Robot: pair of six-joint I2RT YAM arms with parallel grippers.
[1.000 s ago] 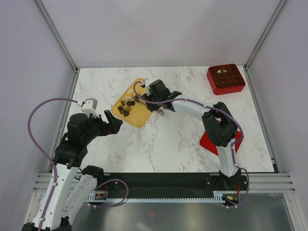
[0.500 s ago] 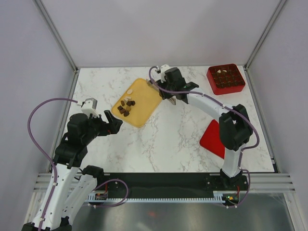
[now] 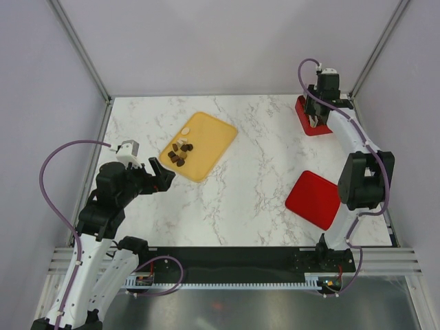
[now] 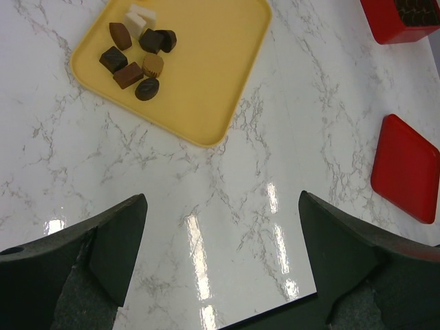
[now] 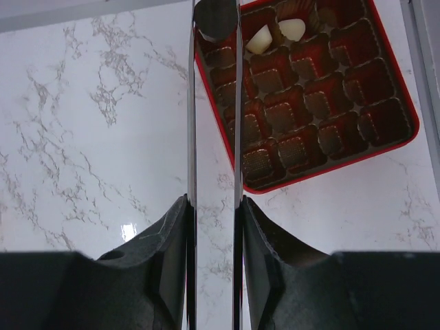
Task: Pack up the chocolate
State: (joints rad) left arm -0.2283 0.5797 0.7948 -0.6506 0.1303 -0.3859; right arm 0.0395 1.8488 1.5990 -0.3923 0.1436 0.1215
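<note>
Several dark brown chocolate pieces (image 3: 180,152) and a cream-white oval (image 3: 187,130) lie on the yellow tray (image 3: 206,141). The left wrist view shows the same cluster of chocolate (image 4: 137,58) on that tray (image 4: 206,75). My right gripper (image 3: 311,108) hangs over the red gridded box (image 3: 303,112), whose right part the arm hides. Its thin fingers (image 5: 215,14) are shut on a small dark chocolate piece (image 5: 215,18) above the box's left edge. The box (image 5: 395,134) holds two cream-white pieces (image 5: 275,34) and the other cells in view are empty. My left gripper (image 3: 157,175) stands open and empty near the tray's near corner.
A flat red lid (image 3: 314,199) lies on the marble table at the right front, also seen as a red lid (image 4: 409,168) from the left wrist. The frame's posts and walls stand close behind the red box. The left gripper (image 4: 221,206) hovers over bare marble.
My right arm has swung from the yellow tray across the table to the red box at the back right, carrying a dark piece. The left arm has not moved.
</note>
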